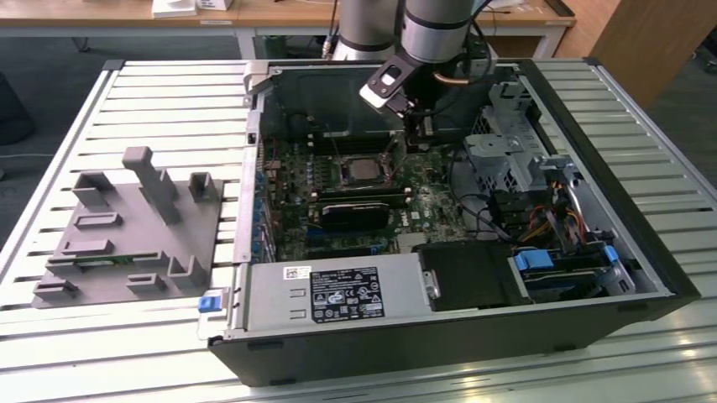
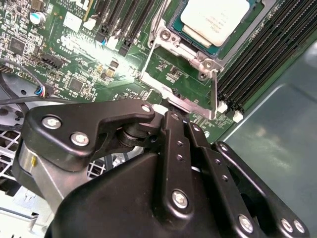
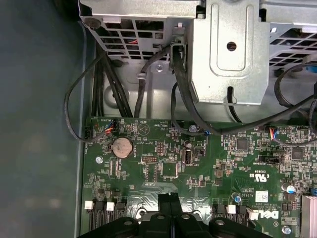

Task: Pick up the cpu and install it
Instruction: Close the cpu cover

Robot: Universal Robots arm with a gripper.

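The cpu is a silver-topped square lying in the motherboard socket inside the open computer case. In the second wrist view the cpu sits within the socket's metal frame, a little beyond the black gripper linkage. My gripper hangs over the board just to the exterior view's right of the socket, apart from the cpu. In the first wrist view its two black fingertips meet above the green board, so the gripper is shut with nothing held.
A black heatsink block lies on the board in front of the socket. A metal drive cage and cables stand close to the gripper. A grey fixture rests on the slatted table at the exterior view's left. The power supply fills the case's near side.
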